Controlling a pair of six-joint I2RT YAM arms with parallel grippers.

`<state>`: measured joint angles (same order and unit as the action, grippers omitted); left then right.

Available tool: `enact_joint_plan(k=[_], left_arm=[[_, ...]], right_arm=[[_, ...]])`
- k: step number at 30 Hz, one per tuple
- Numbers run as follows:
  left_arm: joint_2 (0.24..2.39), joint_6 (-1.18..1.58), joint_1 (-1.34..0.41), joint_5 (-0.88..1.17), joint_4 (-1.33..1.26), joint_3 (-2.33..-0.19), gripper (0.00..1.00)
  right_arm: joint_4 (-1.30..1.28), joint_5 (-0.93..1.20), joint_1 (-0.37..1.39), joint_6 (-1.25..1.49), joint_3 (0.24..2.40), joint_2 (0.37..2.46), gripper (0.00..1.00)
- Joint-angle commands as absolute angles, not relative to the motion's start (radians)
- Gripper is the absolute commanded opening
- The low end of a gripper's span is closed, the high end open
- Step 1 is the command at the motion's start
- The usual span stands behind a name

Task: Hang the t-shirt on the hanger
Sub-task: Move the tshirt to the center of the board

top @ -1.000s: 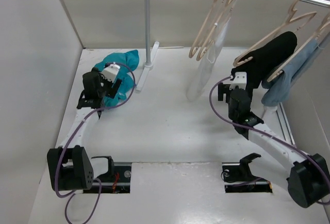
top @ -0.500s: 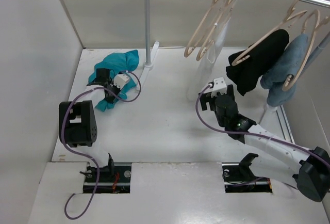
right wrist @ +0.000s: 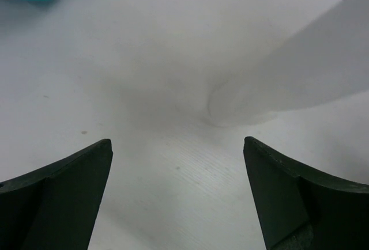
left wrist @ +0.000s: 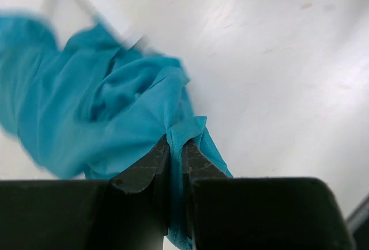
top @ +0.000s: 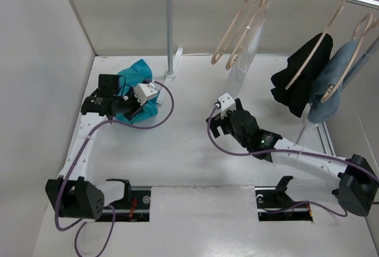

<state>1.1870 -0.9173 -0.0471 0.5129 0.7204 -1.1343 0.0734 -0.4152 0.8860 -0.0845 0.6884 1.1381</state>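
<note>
The teal t-shirt lies crumpled at the table's back left, beside the rack pole's foot. My left gripper is shut on a fold of its near edge. In the left wrist view that fold of the t-shirt rises pinched between the two fingers of the left gripper. The pale wooden hanger hangs bare on the rail at the back, beside a like one bearing a white garment. My right gripper is low over the middle of the table. In its own view the right gripper stands wide open and holds nothing.
A grey rack pole stands on a white foot at the back. A sheer white garment hangs down near the right gripper. A black garment and a grey-blue one hang on hangers at the right. White walls enclose the table.
The left gripper has shut on the t-shirt and drawn it nearer and to the right. The right arm swung left and down from the hanging clothes to the table's middle.
</note>
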Motion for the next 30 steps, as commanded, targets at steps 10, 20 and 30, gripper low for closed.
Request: enact_joint_plan(k=[10,20,30], left_arm=[[1.261,-0.747,-0.725,0.695,0.877,-1.138,0.36],[0.988,-0.634,-0.459,0.503,0.673,-1.042,0.62],[1.126,-0.549,0.021,0.268,0.454,-0.879,0.69]], right_arm=[[-0.026,-0.21,0.873,0.144,0.834,1.244,1.0],[-0.037,-0.088,0.799,0.16,0.982,1.508,1.0],[-0.037,0.16,0.794,0.002,1.181,1.799,0.85]])
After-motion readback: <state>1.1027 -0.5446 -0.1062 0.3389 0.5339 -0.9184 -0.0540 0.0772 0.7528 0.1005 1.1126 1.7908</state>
